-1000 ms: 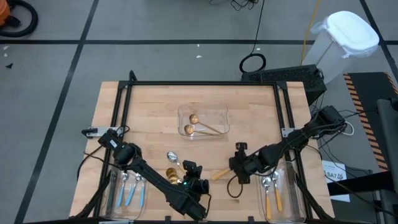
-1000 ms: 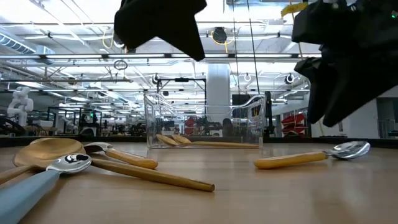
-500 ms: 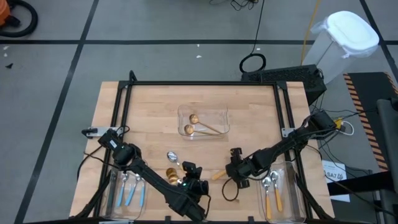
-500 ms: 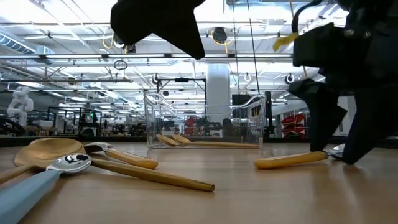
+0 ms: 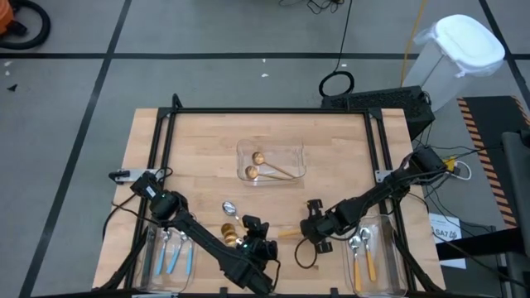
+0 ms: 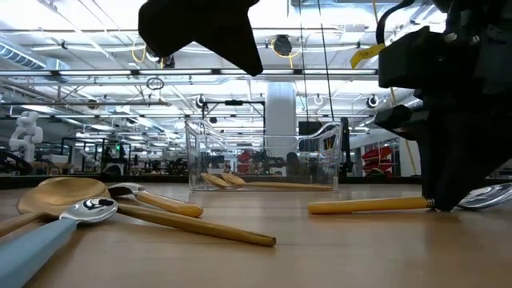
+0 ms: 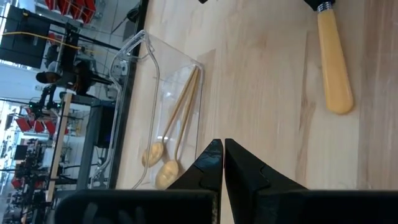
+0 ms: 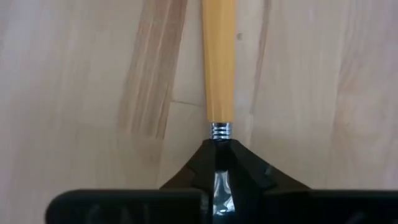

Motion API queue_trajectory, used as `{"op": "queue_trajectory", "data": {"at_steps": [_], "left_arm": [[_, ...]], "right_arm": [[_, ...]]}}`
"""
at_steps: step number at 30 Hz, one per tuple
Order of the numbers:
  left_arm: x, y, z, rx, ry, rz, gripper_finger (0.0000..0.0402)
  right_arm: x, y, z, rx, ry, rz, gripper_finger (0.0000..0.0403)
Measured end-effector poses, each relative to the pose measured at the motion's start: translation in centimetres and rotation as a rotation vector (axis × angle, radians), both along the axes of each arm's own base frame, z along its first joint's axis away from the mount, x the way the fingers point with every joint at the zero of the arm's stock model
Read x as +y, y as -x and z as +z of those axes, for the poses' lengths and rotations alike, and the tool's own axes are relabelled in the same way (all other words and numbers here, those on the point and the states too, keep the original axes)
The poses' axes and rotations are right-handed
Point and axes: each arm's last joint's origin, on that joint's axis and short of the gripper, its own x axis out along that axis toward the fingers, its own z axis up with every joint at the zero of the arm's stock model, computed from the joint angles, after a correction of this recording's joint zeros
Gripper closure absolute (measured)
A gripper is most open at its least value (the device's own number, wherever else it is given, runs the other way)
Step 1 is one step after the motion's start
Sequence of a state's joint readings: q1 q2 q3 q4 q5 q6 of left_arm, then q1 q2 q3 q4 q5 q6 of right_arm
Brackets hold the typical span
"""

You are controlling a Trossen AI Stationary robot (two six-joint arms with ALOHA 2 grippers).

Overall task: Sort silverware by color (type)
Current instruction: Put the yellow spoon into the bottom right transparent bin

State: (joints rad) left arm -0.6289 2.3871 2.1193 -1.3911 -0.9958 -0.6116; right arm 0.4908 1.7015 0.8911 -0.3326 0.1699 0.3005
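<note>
The right hand (image 8: 216,163) is pinching the orange-handled spoon (image 8: 217,62) at its neck on the desk (image 5: 207,141); next, lifting toward the right tray (image 5: 389,263).

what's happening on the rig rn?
Spoon sorting by handle colour. The right tool has closed on the neck of the orange-handled spoon, which lies flat on the table. The left tool is shut and empty, above the mixed pile. Two gold spoons lie in the centre tray.
</note>
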Motion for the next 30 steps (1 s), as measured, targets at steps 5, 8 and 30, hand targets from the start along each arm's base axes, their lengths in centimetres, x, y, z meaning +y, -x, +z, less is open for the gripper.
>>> {"op": "queue_trajectory", "data": {"at_steps": [5,8,30], "left_arm": [[-0.4,0.3,0.0,-0.02,0.012,0.007,0.0382],[-0.6,0.9,0.3,-0.061,0.01,0.041,0.0382],[-5.2,4.5,7.2,-0.265,0.088,-0.056,0.0382]], "right_arm": [[1.5,-0.5,2.0,-0.077,0.015,0.019,0.0388],[2.8,-0.7,4.4,-0.115,0.036,0.034,0.0388],[10.7,4.4,18.3,-0.057,0.124,0.297,0.0393]]}}
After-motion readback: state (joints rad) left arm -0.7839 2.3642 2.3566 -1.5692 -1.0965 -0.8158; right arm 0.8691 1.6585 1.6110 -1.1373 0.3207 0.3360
